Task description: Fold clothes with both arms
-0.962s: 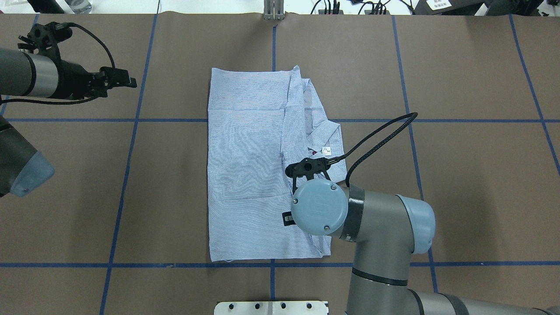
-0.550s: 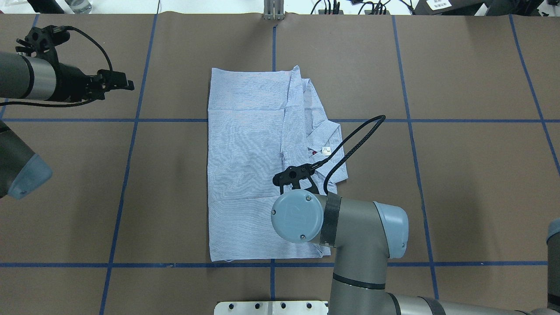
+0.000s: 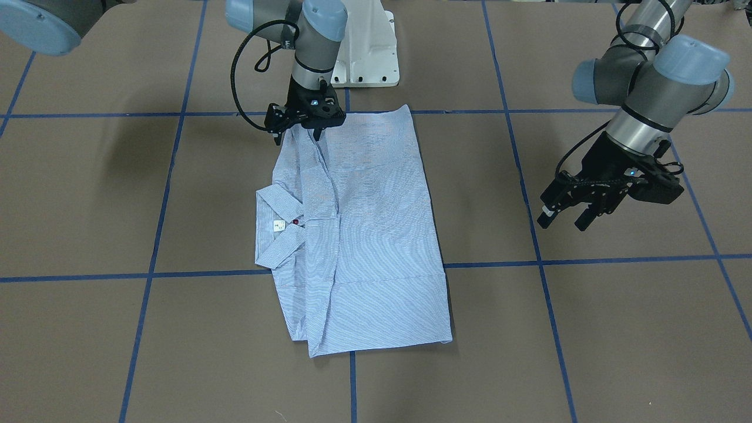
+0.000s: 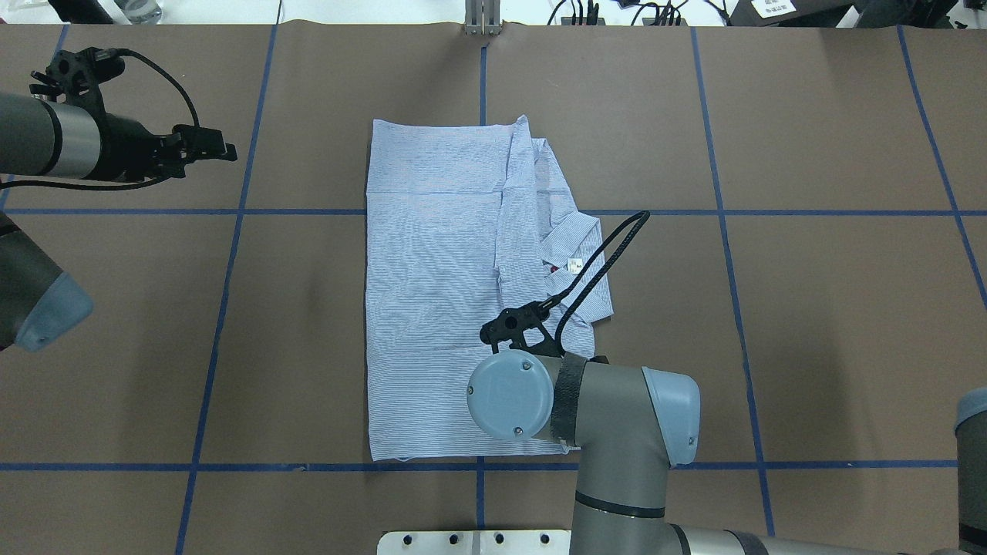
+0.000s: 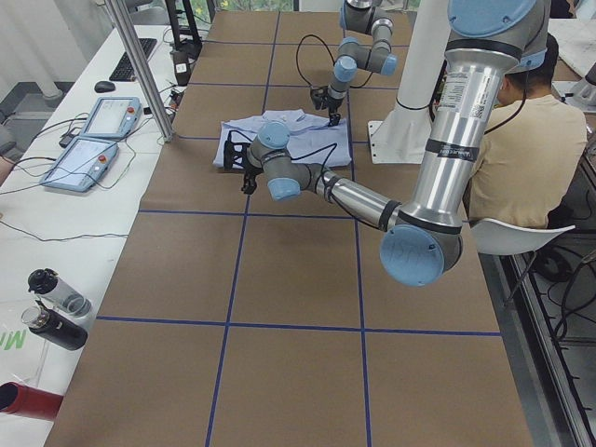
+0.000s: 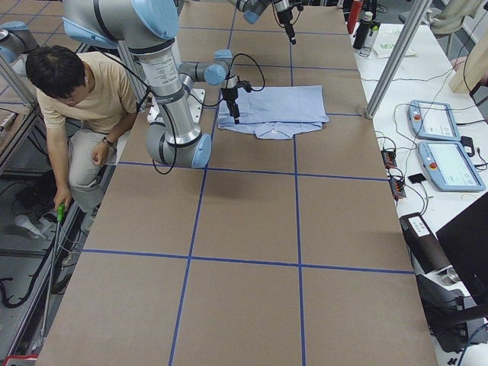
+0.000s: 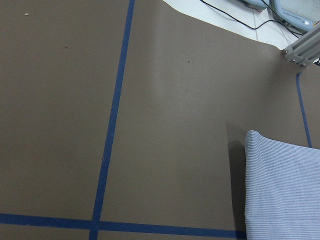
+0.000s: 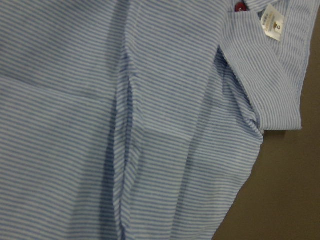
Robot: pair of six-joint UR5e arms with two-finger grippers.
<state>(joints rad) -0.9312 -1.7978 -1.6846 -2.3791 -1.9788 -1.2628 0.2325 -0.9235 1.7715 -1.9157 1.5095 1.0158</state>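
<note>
Lying flat on the brown table [image 3: 88, 205], the shirt [image 3: 376, 235] is folded into a long rectangle, light blue with fine white stripes. The right claw [image 3: 297, 136] hangs over the corner of the shirt nearest the robot's base, on the collar side, with its two fingers spread apart and pointing down at the cloth. Whether the fingertips touch the fabric cannot be told. Beyond this claw, away from the base, the collar [image 3: 271, 249] sticks out past the long edge of the rectangle in two flat wings. Between the wings sit a white neck label [image 3: 279, 225] and, just beside it, a dark red button [image 3: 295, 221]. A lengthwise fold runs from under the claw along the shirt, and faint cross creases mark the top layer. The right wrist camera is filled with striped cloth, showing a soft vertical crease, the label at upper right and bare table at lower right. The left claw [image 3: 563, 221] hovers above bare table, well apart from the shirt, fingers spread and empty. From that claw the shirt lies off to the side: only one square corner of it enters the left wrist view, next to a blue tape line [image 7: 112, 125].
</note>
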